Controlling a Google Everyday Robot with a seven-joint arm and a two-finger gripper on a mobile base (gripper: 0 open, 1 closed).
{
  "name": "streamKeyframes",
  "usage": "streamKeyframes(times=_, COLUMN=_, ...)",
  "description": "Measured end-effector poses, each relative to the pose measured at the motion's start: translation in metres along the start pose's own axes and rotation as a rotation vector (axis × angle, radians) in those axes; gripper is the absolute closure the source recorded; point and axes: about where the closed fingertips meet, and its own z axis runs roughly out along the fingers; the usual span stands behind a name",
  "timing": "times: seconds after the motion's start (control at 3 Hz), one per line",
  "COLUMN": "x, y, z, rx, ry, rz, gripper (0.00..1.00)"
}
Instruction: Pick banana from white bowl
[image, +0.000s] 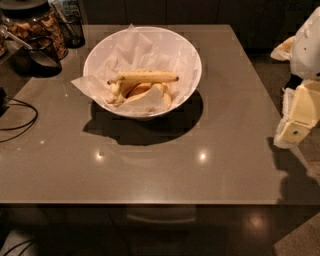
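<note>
The end effector (298, 117) hangs off the right side of the counter (235, 100), well apart from the white bowl (100, 55), partly cut off by the frame, and it is spread wide open. The banana (145, 77) lies atop the fruit in the bowl, nearly straight, pale yellow, dark at both ends (the shorter curved pieces (142, 91) beneath are half hidden by crinkled paper (135, 50)).

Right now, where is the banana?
The banana lies atop other fruit in the white bowl, far centre of the table; the gripper is at the camera view's right edge.
</note>
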Motion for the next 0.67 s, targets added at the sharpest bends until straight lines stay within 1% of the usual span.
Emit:
streamKeyframes(times=0.33, x=0.0, y=0.0, z=0.0, rx=0.0, ry=0.0, rz=0.0, gripper=0.0)
streamKeyframes(times=0.67, x=-0.017, y=-0.014, z=-0.004, rx=-0.01, ry=0.025, rz=-0.034, gripper=0.0)
